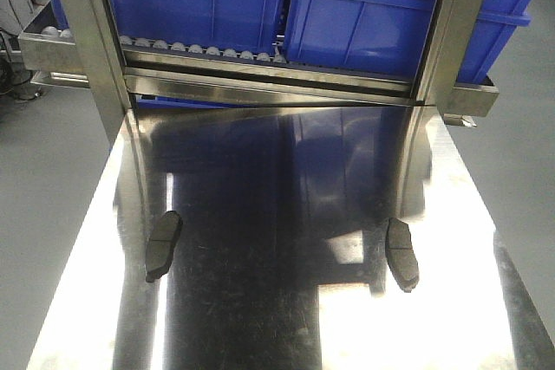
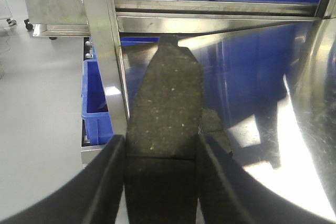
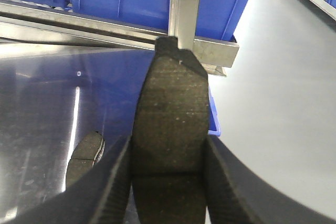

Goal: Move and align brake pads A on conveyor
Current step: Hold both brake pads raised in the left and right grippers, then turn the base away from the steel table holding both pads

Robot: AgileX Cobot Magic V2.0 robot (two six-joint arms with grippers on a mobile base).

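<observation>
**Exterior front-facing view: two brake pads on steel, two in the pincers**

Exterior front-facing: a left brake pad (image 1: 163, 247) and a right brake pad (image 1: 402, 254) lie well apart on the tabletop (image 1: 277, 318), below blue bins (image 1: 199, 6). A roller conveyor shows under the bins.

Left wrist-mounted: the left pincer (image 2: 160, 148) is clenched on a third brake pad (image 2: 165, 103) by its long edges, above the tabletop; the left brake pad lies below it.

Right wrist-mounted: the right pincer (image 3: 169, 150) grasps a fourth brake pad (image 3: 170, 103) likewise, near a steel upright (image 3: 186, 3).

Edge grips on thin pads may let them swivel or slip in transit, spoiling alignment; a swing could clip the upright.
</observation>
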